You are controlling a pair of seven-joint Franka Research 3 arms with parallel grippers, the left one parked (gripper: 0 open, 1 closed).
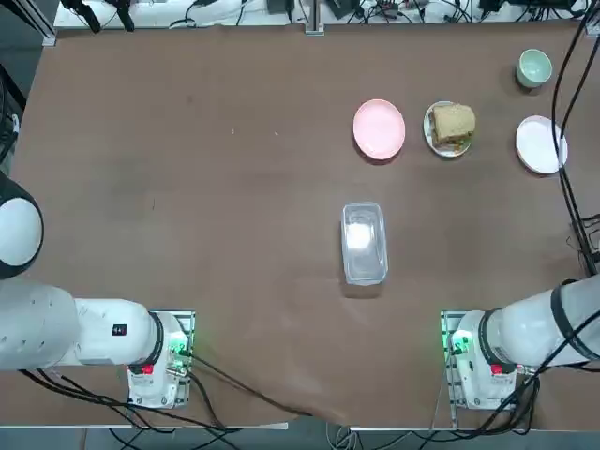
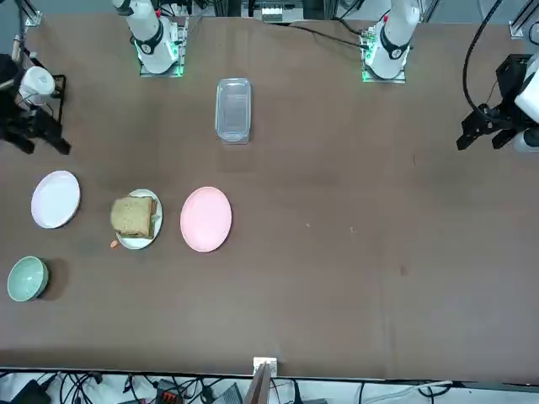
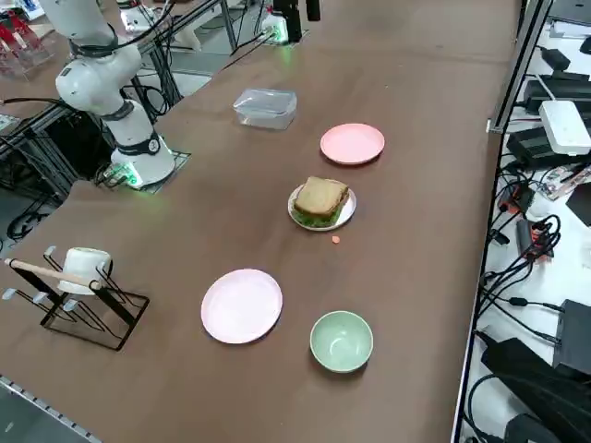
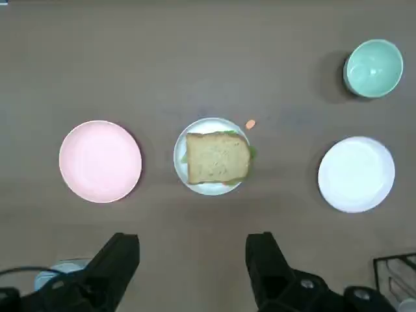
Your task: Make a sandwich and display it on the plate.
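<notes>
The sandwich [image 4: 218,158] hides most of its plate [image 4: 184,170]; the claw [image 4: 195,263] hangs open, empty.

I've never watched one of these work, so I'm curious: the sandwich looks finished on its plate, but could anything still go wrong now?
Possibly. The sandwich sits a little off-centre on the white plate, so a bump might slide it. The right gripper hangs open above the table with nothing held; dropping carelessly, it could hit the stack. A small orange scrap lies on the table beside the plate, spoiling the display.
</notes>
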